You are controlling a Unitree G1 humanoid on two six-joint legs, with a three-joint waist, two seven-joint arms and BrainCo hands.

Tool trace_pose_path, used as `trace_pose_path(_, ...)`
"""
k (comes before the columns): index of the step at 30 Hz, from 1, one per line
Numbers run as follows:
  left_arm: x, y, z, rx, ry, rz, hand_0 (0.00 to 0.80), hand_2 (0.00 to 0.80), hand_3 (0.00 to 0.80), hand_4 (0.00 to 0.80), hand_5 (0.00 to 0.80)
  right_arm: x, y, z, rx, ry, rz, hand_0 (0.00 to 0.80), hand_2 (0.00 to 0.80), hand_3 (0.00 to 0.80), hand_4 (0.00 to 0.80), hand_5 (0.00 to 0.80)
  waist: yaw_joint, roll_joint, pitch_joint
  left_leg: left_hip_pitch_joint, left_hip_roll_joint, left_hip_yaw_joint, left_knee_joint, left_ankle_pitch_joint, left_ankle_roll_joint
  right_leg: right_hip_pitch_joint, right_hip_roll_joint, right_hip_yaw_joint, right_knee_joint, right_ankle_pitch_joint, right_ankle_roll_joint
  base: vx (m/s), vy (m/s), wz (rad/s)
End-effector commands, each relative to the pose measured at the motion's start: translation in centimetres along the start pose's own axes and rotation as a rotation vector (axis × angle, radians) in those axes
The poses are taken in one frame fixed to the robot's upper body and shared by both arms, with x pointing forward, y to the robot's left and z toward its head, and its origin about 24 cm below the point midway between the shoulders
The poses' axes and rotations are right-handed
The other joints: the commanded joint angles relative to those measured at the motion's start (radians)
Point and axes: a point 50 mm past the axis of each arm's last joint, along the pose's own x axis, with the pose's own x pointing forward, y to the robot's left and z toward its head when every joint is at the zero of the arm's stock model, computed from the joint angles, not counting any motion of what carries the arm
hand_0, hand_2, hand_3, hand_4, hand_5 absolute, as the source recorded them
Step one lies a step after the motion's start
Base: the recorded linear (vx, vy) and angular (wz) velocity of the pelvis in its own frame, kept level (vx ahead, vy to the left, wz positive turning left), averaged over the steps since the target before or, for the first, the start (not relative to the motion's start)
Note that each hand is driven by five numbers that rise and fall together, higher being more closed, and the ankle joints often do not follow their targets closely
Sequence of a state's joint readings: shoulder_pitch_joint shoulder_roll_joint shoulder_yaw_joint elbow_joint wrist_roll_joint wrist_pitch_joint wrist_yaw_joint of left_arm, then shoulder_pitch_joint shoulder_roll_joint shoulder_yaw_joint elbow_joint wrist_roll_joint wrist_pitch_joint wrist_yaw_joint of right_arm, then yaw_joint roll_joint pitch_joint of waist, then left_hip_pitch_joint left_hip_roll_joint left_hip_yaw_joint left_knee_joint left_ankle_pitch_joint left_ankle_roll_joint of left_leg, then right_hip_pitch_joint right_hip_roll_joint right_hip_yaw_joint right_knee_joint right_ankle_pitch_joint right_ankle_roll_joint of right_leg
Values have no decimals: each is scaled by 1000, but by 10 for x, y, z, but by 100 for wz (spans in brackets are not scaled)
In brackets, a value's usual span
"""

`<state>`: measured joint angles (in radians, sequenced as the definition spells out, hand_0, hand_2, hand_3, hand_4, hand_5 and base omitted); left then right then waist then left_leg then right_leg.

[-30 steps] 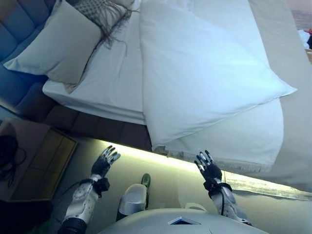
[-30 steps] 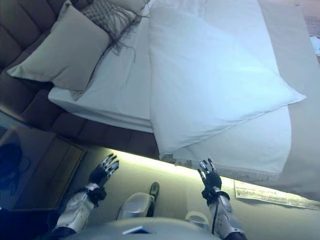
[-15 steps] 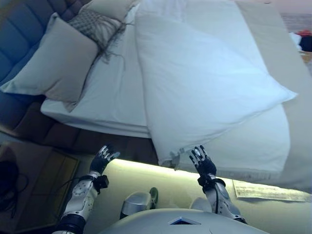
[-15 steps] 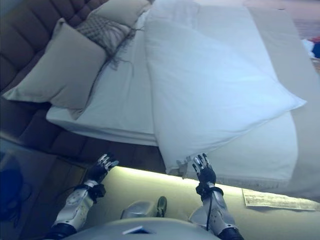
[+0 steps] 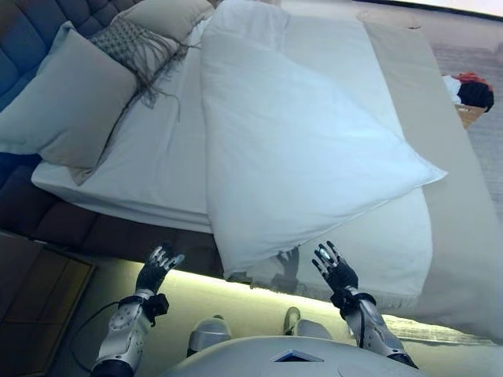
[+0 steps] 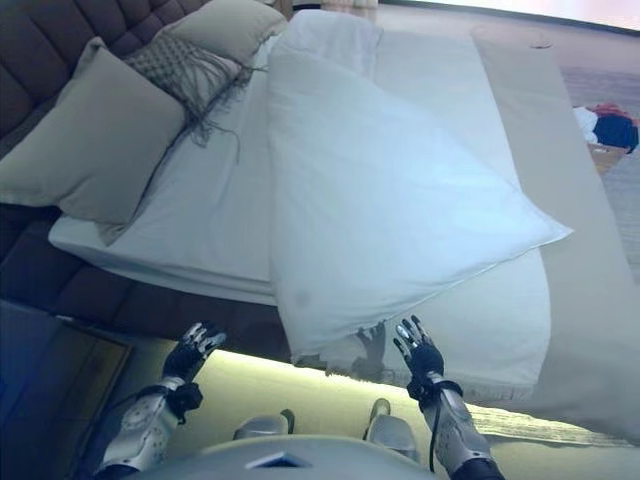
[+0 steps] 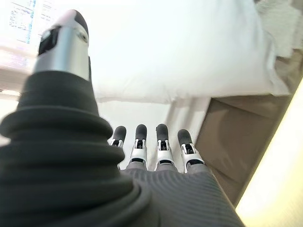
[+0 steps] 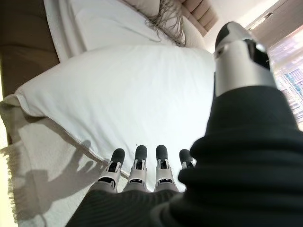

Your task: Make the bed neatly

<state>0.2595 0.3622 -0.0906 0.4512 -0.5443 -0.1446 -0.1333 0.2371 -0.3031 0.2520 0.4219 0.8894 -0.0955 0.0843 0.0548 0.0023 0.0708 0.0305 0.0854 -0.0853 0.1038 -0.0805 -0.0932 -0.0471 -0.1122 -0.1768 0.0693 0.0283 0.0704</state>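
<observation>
A white duvet lies folded back on itself across the bed, its near corner hanging over the side edge above a fringed cream blanket. The white sheet is bare on the left part of the mattress. My left hand is open, fingers straight, in front of the dark bed base, holding nothing. My right hand is open just short of the hanging duvet edge; it casts a shadow on the blanket. Both wrist views show straight fingers clear of the cloth.
A large grey pillow, a fringed patterned cushion and a beige pillow lean at the dark tufted headboard. A beige runner covers the bed's foot. A wooden nightstand stands at lower left. Clothes lie at far right.
The camera has shifted, so the whole bed sits further left and lower. Both hands stay open and raised; the right hand's shadow now falls on the hanging bedding.
</observation>
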Motion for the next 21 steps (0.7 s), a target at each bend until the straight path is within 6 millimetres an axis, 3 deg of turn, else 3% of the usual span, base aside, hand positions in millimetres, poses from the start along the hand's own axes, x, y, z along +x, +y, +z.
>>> trace_pose_path(1,10,-8,41,73,-200,-56,0,0,0,0,0,8,15,28,-3,-99,76,0,0,0,0,0,-1,-23,32,-72,-19,45,335,111,66,-55,-32,7,7,42,15,77,-148,58)
trace_pose_path(3,10,-16,42,191,-230,-51,0,0,0,0,0,10,12,35,2,-125,69,0,0,0,0,0,-6,-7,48,-112,3,66,344,147,50,-36,-24,-17,28,15,1,86,-8,38)
trace_pose_path(6,18,-27,58,467,-336,1,0,0,0,0,0,11,11,46,-12,-158,46,0,0,0,0,0,-17,40,63,-97,81,58,97,213,8,-25,-49,-48,57,-22,23,64,218,23)
trace_pose_path(8,30,-40,72,611,-402,7,0,0,0,0,0,16,15,55,-16,-194,36,0,0,0,0,0,-12,72,83,-150,125,25,-17,304,-24,-28,-77,-38,75,-56,34,40,287,30)
trace_pose_path(9,35,-45,77,668,-435,19,0,0,0,0,0,20,18,59,-22,-206,33,0,0,0,0,0,-13,79,95,-176,131,15,-12,293,-25,-34,-97,-30,92,-76,36,63,200,19)
trace_pose_path(11,42,-52,84,716,-468,28,0,0,0,0,0,26,19,61,-25,-213,9,0,0,0,0,0,-29,90,105,-181,124,44,10,219,-23,-62,-143,-21,136,-90,49,92,182,7)
trace_pose_path(14,42,-56,87,759,-504,38,0,0,0,0,0,26,15,57,-7,-209,-5,0,0,0,0,0,-47,90,123,-202,105,74,53,152,-27,-99,-191,-6,164,-67,77,70,111,-25)
trace_pose_path(15,45,-61,99,767,-566,57,0,0,0,0,0,27,16,59,-12,-221,10,0,0,0,0,0,-61,86,151,-245,100,89,89,130,-26,-143,-210,2,183,-54,89,-61,23,-57)
trace_pose_path(17,49,-71,115,788,-652,75,0,0,0,0,0,32,23,63,-14,-231,30,0,0,0,0,0,-69,75,184,-295,93,89,127,114,-24,-197,-219,22,197,-40,103,-194,-35,-31)
trace_pose_path(21,58,-110,153,852,-856,86,0,0,0,0,0,44,43,73,-23,-265,74,0,0,0,0,0,-86,46,257,-399,91,75,180,99,-23,-300,-214,57,216,-20,118,-240,-88,-17)
